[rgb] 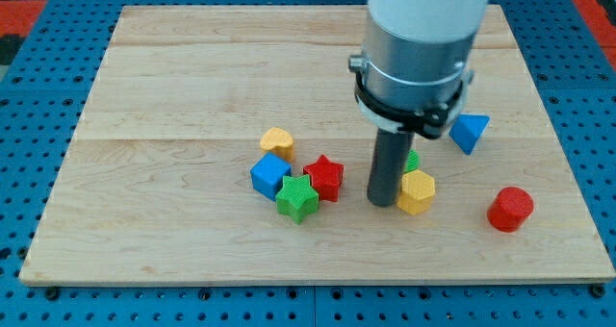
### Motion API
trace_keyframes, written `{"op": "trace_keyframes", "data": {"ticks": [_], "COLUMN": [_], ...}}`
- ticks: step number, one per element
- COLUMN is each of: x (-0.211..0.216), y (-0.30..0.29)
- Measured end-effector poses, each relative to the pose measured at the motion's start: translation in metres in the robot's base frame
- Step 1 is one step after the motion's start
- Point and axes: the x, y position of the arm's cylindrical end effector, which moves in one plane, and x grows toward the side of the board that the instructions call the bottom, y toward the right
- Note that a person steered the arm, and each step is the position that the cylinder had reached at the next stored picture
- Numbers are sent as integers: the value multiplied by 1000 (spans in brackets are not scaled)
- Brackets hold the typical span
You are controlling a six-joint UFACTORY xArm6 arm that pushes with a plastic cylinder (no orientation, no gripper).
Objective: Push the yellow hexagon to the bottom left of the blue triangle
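The yellow hexagon [418, 191] lies right of centre on the wooden board [173, 96]. The blue triangle [470, 132] sits above and to the right of it, partly behind the arm's collar. My tip [382, 202] rests on the board, touching the hexagon's left side. A green block [413, 162] peeks out just above the hexagon, mostly hidden by the rod.
A cluster lies left of my tip: a yellow heart [277, 141], a blue cube [269, 175], a green star [297, 198] and a red star [325, 177]. A red cylinder [509, 209] stands at the lower right.
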Motion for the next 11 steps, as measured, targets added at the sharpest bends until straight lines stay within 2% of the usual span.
{"op": "trace_keyframes", "data": {"ticks": [1,2,5,7,8,9,11], "x": [11,41,-19,-4,-17,-38,-51], "y": [-16,-4,22,86,87,67,-13]}}
